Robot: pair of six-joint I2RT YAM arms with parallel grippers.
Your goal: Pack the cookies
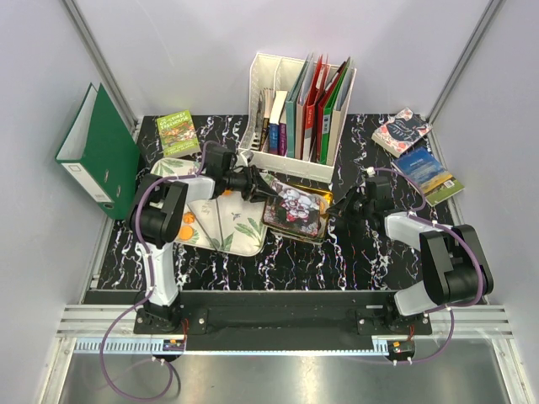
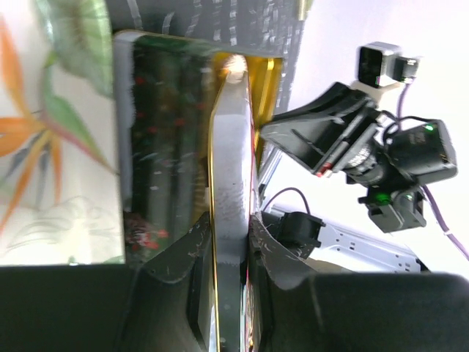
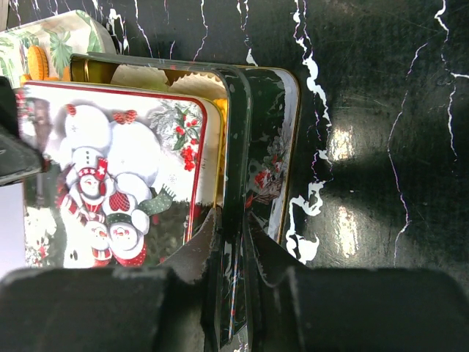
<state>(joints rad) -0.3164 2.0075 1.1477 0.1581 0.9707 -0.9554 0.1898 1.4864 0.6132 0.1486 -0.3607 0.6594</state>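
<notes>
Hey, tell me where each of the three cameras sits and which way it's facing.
Top external: above and behind the bases, looking down on the table; both arms show.
Left wrist: on the left arm, looking along its jaws, clamped on the lid's edge, toward the right arm.
Right wrist: on the right arm, looking down past its jaws, clamped on the tin's rim.
Shared: all three see the tin.

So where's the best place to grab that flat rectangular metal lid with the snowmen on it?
By its thin turned-down rim, coming in from the side. The snowman-printed metal lid is broad and flat, too wide for the jaws, but the narrow rim slips between them. The right gripper is shut on the tin's rim and the left gripper on the lid's rim.
</notes>
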